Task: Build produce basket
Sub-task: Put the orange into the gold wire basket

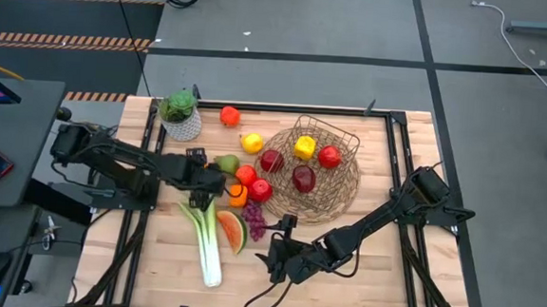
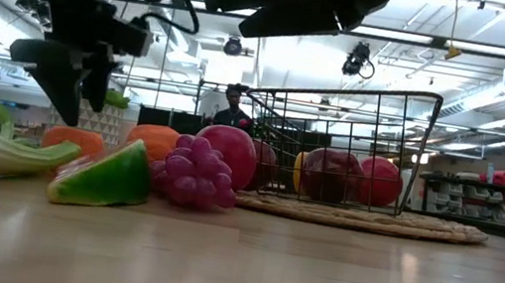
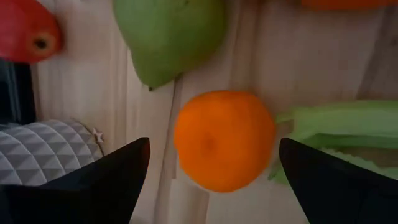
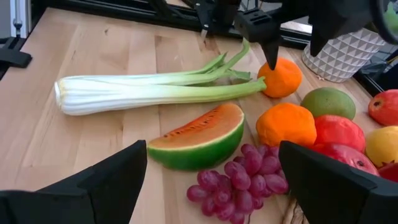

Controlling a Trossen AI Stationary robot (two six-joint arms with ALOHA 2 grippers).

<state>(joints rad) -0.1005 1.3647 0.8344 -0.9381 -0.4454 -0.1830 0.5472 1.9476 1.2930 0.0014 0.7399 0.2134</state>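
Note:
The brown wire basket (image 1: 342,201) sits right of centre on its round woven rim, holding red apples (image 1: 302,178) and a yellow fruit (image 1: 303,147). Left of it on the table lie an orange (image 3: 224,140), another orange (image 4: 286,123), a green pear (image 3: 168,34), red apples (image 1: 260,189), grapes (image 4: 242,177), a watermelon slice (image 4: 199,137) and a leek (image 4: 155,90). My left gripper (image 1: 216,183) is open and points down, its fingers on either side of the first orange, just above it. My right gripper (image 1: 269,258) is open and empty near the front edge, facing the produce.
A white pot with a green plant (image 1: 180,115) stands at the far left. A lemon (image 1: 251,143) and an orange-red fruit (image 1: 229,116) lie behind the pile. Bare wood lies at the front right (image 1: 380,284). A person (image 2: 231,108) stands in the room beyond.

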